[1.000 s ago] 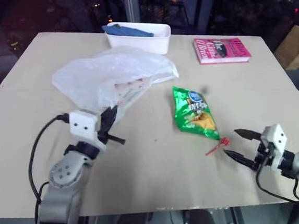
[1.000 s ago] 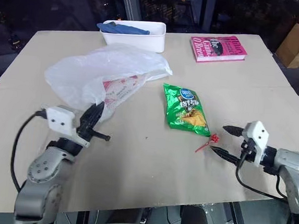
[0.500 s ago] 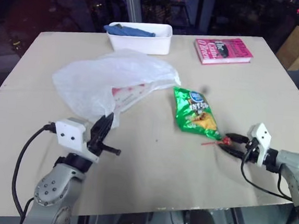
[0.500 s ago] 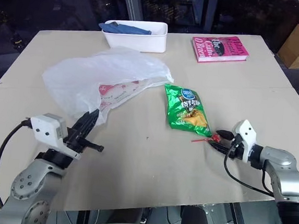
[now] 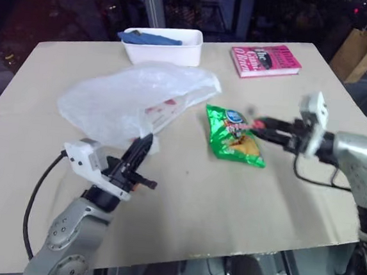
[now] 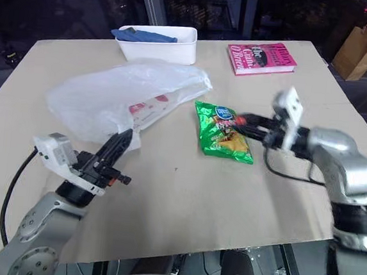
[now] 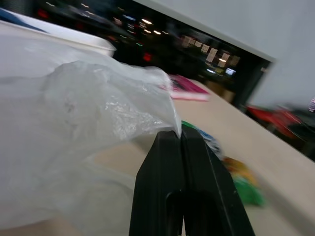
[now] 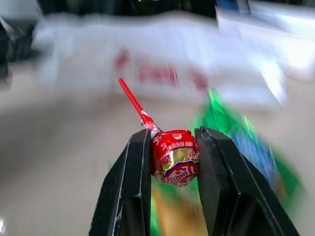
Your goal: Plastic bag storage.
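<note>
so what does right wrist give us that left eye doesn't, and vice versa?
Right wrist alone: the right gripper is shut on a red lollipop, wrapper print and red stick readable between the fingers.
Left eye alone: the layout. The left gripper at the plastic bag's near edge, the white bin, pink book, paper bag off the table.
Both: plastic bag with red print and the green snack packet.
</note>
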Motion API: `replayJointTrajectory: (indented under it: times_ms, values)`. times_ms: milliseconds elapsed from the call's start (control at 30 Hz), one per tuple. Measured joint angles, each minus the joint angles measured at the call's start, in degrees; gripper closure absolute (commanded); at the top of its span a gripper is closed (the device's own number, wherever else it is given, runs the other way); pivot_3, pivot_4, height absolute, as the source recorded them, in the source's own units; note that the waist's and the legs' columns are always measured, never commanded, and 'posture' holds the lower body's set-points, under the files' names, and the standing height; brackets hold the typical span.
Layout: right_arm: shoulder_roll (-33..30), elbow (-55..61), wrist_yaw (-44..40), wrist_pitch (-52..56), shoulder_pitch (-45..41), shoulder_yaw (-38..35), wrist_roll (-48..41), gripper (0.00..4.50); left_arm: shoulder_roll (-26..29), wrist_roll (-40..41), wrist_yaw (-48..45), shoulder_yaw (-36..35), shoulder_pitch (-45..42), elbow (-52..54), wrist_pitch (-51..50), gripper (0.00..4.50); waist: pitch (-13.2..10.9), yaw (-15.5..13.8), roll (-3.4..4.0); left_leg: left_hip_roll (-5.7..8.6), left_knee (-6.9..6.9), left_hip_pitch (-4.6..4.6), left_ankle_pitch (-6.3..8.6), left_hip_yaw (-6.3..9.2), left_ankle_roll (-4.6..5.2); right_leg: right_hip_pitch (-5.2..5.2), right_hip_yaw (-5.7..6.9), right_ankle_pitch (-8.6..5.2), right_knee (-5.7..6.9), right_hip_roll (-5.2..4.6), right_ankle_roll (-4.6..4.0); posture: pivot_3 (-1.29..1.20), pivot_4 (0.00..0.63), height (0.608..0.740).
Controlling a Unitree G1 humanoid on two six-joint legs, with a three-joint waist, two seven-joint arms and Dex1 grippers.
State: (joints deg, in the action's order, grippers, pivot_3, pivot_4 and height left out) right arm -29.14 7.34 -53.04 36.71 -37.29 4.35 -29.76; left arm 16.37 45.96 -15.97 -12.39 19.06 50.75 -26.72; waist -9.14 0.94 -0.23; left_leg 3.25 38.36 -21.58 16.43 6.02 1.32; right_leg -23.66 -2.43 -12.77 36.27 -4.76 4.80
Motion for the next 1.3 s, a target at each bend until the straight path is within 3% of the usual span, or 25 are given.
replayJointTrajectory:
  times_ms: [200,533,700,767,833,967,1100,1300]
  values:
    - [10.78,-21.01,3.1,-9.49,-10.24,13.45,14.39,3.71,2.15,3.66,-2.98,2.76,2.84,0.82,0.04,4.5,-0.02,-0.19,0.01,0.24,0.01,-0.16,-0.01,-0.01,0.0,-0.15,-0.03,0.01,-0.02,-0.18,0.01,0.0,0.15,0.74]
    - [24.98,-33.66,2.18,-15.15,-18.7,19.24,22.25,3.71,3.46,3.8,-4.8,6.92,4.72,2.76,1.84,4.5,-0.07,0.3,0.1,0.19,-0.11,-0.18,-0.02,0.05,-0.06,-0.29,-0.03,0.0,0.01,-0.08,-0.02,0.0,0.15,0.74]
    - [30.43,-37.13,2.77,-15.36,-21.08,18.13,22.58,3.71,3.66,3.66,-4.95,8.71,4.82,2.73,2.56,4.5,-0.07,0.22,0.1,0.23,-0.1,-0.18,-0.03,0.07,-0.06,-0.29,-0.03,0.0,0.03,-0.11,-0.02,0.0,0.15,0.74]
    - [32.75,-37.83,4.09,-13.97,-21.46,16.71,21.98,2.7,3.66,3.5,-5.0,9.28,4.28,2.72,2.64,4.5,-0.08,0.33,0.11,0.22,-0.12,-0.19,-0.03,0.07,-0.07,-0.35,-0.03,-0.01,0.08,-0.09,-0.02,0.0,0.15,0.74]
    - [36.61,-39.36,8.1,-11.0,-22.62,13.8,20.97,1.98,3.66,3.34,-4.99,9.94,2.8,2.57,2.82,4.5,-0.08,0.56,0.12,0.22,-0.14,-0.24,-0.07,0.07,-0.13,-0.51,-0.06,-0.04,0.24,-0.08,-0.08,0.0,0.15,0.74]
    - [37.16,-39.28,11.45,-6.98,-23.2,9.73,18.64,0.04,3.82,3.55,-4.94,9.91,1.37,2.23,3.42,4.5,-0.07,0.34,0.11,0.25,-0.13,-0.26,-0.11,0.09,-0.2,-0.59,-0.06,-0.05,0.32,-0.1,-0.1,0.0,0.15,0.74]
    - [32.25,-35.92,8.9,-8.68,-21.86,12.24,20.74,0.04,3.6,3.66,-4.75,8.54,1.33,0.46,3.98,4.5,-0.08,0.61,0.12,0.33,-0.13,-0.26,-0.11,0.08,-0.2,-0.59,-0.04,-0.06,0.39,-0.09,-0.1,0.0,0.15,0.74]
    - [16.96,-30.11,-0.96,-8.24,-17.3,12.34,20.1,0.04,2.61,7.32,-3.21,3.28,0.24,-2.85,5.11,4.5,-0.1,0.76,0.13,0.33,-0.08,-0.31,-0.11,0.07,-0.18,-0.59,-0.07,-0.05,0.4,-0.13,-0.1,0.0,0.15,0.74]
